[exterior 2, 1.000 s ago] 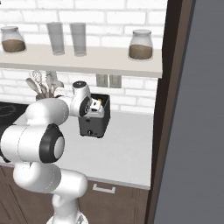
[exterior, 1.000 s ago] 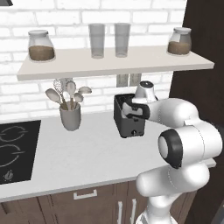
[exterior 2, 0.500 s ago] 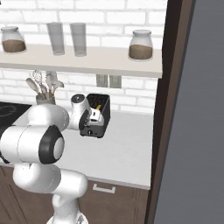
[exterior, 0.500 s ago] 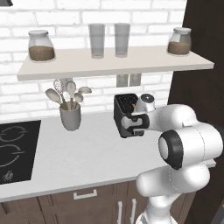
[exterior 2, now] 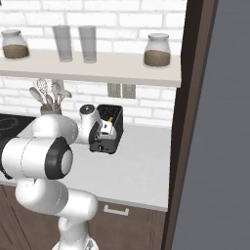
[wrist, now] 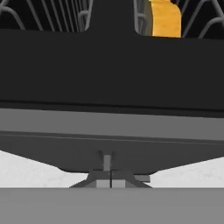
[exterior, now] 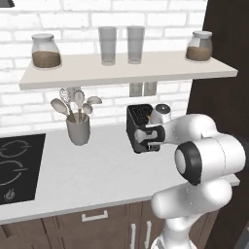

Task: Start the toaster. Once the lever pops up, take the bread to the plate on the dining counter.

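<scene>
Against a white brick wall, a pale grey surface (exterior: 73, 170) carries a small black toaster (exterior: 138, 127) near its right end, just in front of a wall outlet. A white robot arm rises in the foreground and bends forward so that its hand sits right at the toaster's front face. The gripper (exterior: 147, 138) is pressed close against that front, low on the toaster's body; from the right base view the gripper (exterior 2: 104, 131) appears at the toaster (exterior 2: 113, 128) beside its slotted top. Whether the fingers are spread or closed cannot be told, because the hand and the dark toaster body hide them.

From the hand view, the toaster (wrist: 109, 70) looms very close as a wide dark wall, with wire slot guards along its top. The bread (wrist: 165, 18), a golden-orange slice, stands upright inside the slot on the right of that view. A sliver of it, the bread (exterior: 144, 113), also shows in the toaster's top from the left base view.

To the left of the toaster, well apart, stands a grey utensil cup (exterior: 78, 130) holding spoons and a whisk. Farther left, a black cooktop (exterior: 17, 168) is set into the surface. Above, a wall shelf (exterior: 126, 70) holds two lidded jars and two empty glasses.
</scene>
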